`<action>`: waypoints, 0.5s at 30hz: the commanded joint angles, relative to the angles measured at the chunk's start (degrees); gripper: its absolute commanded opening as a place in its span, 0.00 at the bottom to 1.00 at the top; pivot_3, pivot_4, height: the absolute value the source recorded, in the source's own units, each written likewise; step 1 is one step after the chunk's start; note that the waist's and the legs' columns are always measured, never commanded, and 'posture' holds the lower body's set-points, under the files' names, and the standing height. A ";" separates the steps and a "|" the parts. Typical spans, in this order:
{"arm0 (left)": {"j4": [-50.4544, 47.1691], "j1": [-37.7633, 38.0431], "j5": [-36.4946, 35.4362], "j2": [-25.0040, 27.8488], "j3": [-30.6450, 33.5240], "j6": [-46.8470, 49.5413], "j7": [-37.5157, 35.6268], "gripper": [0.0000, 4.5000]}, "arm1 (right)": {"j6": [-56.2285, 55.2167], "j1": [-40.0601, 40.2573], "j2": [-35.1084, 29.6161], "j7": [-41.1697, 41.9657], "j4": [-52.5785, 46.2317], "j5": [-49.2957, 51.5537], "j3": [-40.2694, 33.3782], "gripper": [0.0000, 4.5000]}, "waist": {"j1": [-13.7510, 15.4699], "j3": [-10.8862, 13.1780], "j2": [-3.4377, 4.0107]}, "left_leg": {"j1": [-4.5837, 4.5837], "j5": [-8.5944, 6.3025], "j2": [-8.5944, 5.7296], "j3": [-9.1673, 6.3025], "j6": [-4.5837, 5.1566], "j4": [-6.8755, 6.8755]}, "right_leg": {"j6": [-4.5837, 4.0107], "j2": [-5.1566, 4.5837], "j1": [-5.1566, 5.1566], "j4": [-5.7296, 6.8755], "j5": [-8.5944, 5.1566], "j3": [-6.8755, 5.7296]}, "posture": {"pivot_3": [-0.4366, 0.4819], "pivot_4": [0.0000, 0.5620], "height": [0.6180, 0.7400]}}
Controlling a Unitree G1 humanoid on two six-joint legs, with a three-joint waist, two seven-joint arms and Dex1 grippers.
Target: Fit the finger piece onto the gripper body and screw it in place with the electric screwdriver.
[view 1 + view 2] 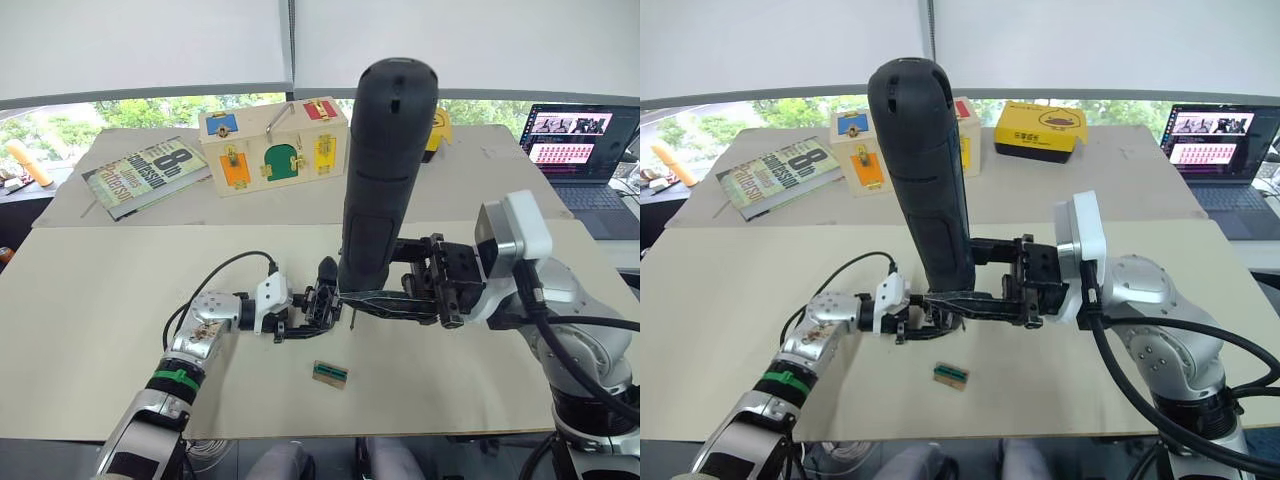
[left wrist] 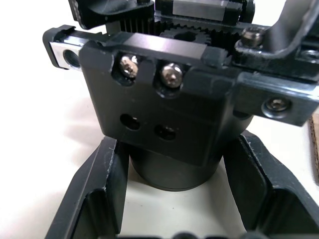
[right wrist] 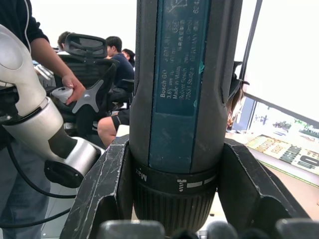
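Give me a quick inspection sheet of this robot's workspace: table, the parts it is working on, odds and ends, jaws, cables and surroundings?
Surface: pale table, bare around the work.
Job's things: electric screwdriver upright, tip down over the gripper body; two screws seated in the body, two holes below them.
Clutter: small green-and-tan rectangle lying loose in front of the work.
Grippers: left gripper jaws clamp the gripper body's round base; right gripper jaws clamp the screwdriver.
Cables: black cable loops above the left wrist.
Surroundings: book, wooden latch box, yellow box, laptop; seated people nearby.
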 commanded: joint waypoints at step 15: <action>-12.89 10.71 -1.97 3.69 5.08 4.70 6.84 0.99 | -0.30 0.50 -0.62 -0.11 -2.94 3.04 -2.08 0.43 | -0.77 0.00 0.00 | 0.02 0.00 0.05 0.01 -0.01 -0.12 | -0.01 0.05 -0.09 0.03 0.00 0.04 | 0.48 0.27 1.00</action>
